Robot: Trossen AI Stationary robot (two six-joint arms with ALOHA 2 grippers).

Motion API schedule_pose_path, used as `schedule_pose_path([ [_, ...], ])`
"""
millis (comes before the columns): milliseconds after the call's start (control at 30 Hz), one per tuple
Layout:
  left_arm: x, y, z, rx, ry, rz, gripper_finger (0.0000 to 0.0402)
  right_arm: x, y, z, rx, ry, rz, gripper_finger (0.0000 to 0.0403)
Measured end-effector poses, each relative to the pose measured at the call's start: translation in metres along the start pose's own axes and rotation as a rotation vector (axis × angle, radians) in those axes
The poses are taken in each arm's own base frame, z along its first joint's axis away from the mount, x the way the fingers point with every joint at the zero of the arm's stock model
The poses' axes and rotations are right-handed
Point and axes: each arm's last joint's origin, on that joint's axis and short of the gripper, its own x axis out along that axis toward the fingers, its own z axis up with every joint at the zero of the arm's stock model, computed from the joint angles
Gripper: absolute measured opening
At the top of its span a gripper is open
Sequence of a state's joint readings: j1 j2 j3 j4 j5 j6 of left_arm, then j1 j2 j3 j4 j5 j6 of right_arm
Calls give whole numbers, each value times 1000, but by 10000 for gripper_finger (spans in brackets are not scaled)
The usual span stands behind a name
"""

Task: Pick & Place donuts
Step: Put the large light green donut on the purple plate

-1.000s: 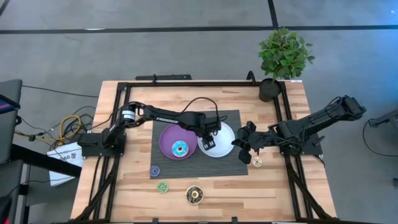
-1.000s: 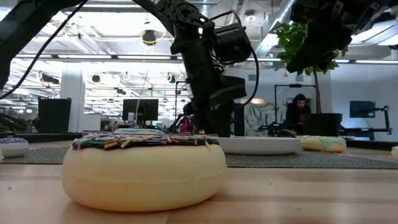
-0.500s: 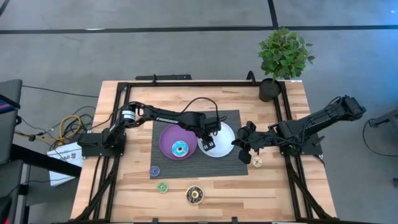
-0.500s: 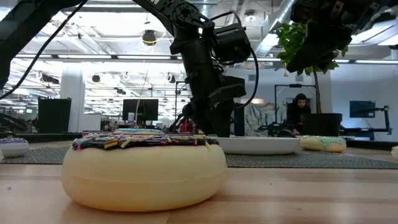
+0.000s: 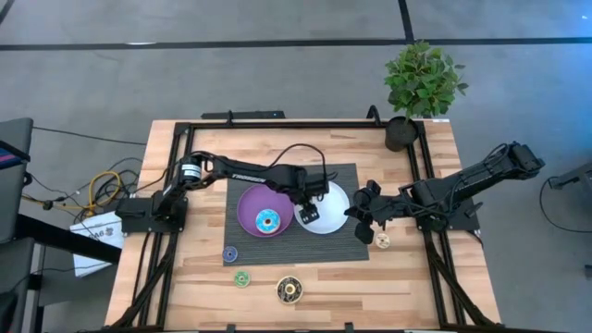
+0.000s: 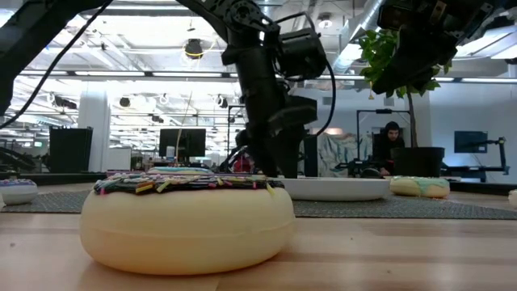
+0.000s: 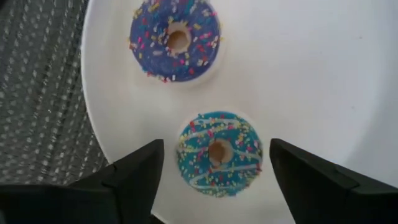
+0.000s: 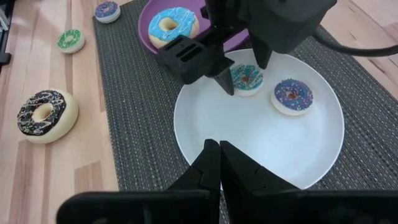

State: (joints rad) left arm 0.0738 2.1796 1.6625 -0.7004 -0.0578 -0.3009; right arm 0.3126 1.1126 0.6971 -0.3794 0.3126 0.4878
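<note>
Left wrist view: left claw (image 7: 211, 163), fingers wide, straddles a teal donut (image 7: 219, 153) lying on the white plate (image 7: 311, 81), apparently just placed or released. Right claw (image 8: 219, 163), fingers pressed together and empty, waits beside the plate.

Wooden table (image 5: 185, 287), dark woven mat (image 5: 347, 250), potted plant (image 5: 421, 88), four loose donuts (image 5: 289, 290) on bare wood.

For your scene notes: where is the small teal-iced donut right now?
The teal donut lies on the white plate, beside the purple-blue donut, between the open fingers of the left tool.
</note>
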Motion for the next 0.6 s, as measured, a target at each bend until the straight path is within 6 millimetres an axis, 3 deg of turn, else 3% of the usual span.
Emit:
schedule_pose_path([
  [367, -57, -13, 26, 132, 16, 5, 291, 0, 0, 0, 2, -4, 2, 0],
  [600, -106, -27, 18, 261, -81, 84, 288, 0, 1, 3, 12, -29, 13, 0],
])
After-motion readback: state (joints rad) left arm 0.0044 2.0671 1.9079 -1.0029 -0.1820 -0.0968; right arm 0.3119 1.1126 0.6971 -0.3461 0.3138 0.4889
